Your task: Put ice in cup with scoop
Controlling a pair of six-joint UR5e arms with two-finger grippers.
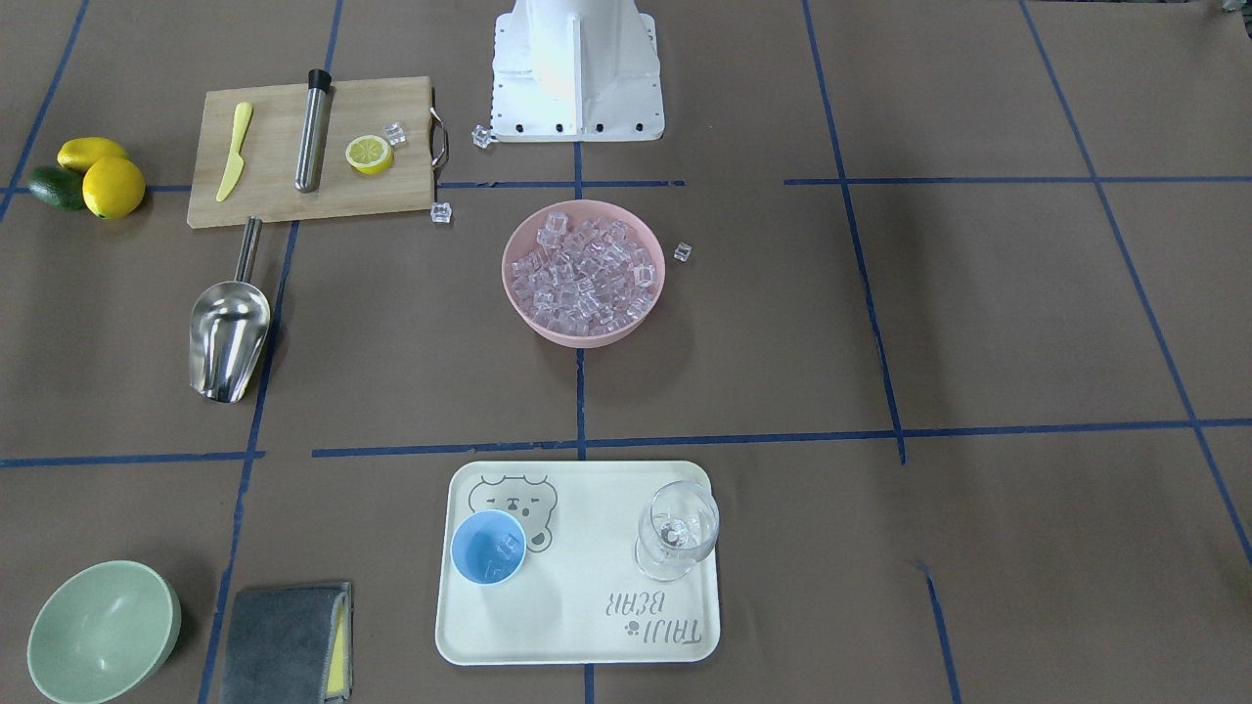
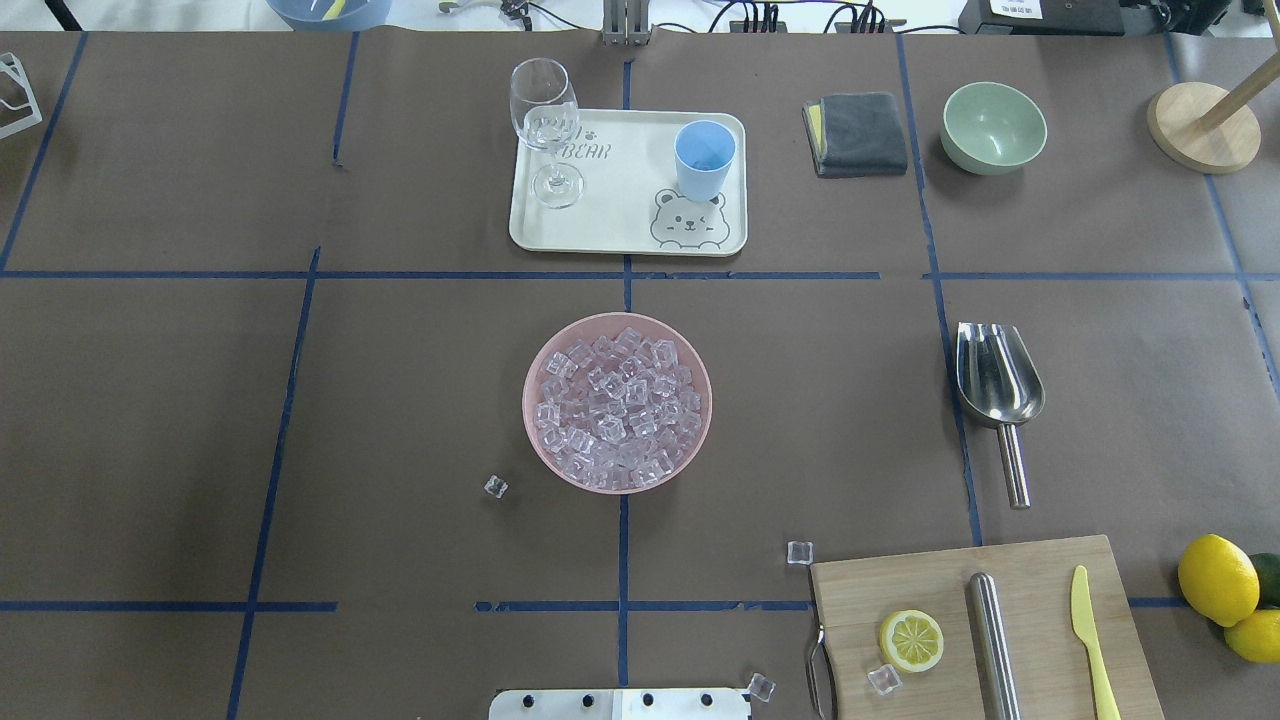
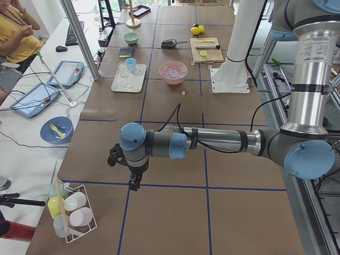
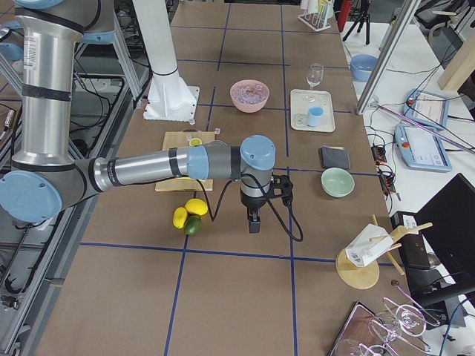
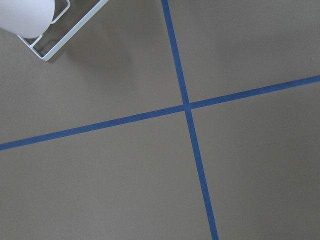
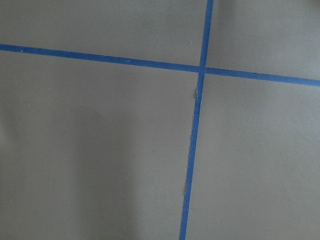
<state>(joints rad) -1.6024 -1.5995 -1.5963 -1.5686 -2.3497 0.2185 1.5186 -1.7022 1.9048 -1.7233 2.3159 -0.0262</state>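
Small clear glassy ice cubes (image 1: 584,274) fill the round pink bowl (image 1: 506,266) at mid-desk, with a few strays around it. The light-blue plastic cup (image 1: 488,548), perhaps holding a cube, stands on the cream tray (image 1: 587,626). The shiny steel scoop (image 1: 228,337) lies by the wooden cutting board (image 1: 274,186). Both the left end effector (image 3: 135,182) and the right end effector (image 4: 254,222), both far off, are open.

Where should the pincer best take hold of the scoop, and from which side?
By its thin rod handle, from straight above. The scoop lies flat, trough open upward, and the handle sticks out toward the robot, free on both sides.
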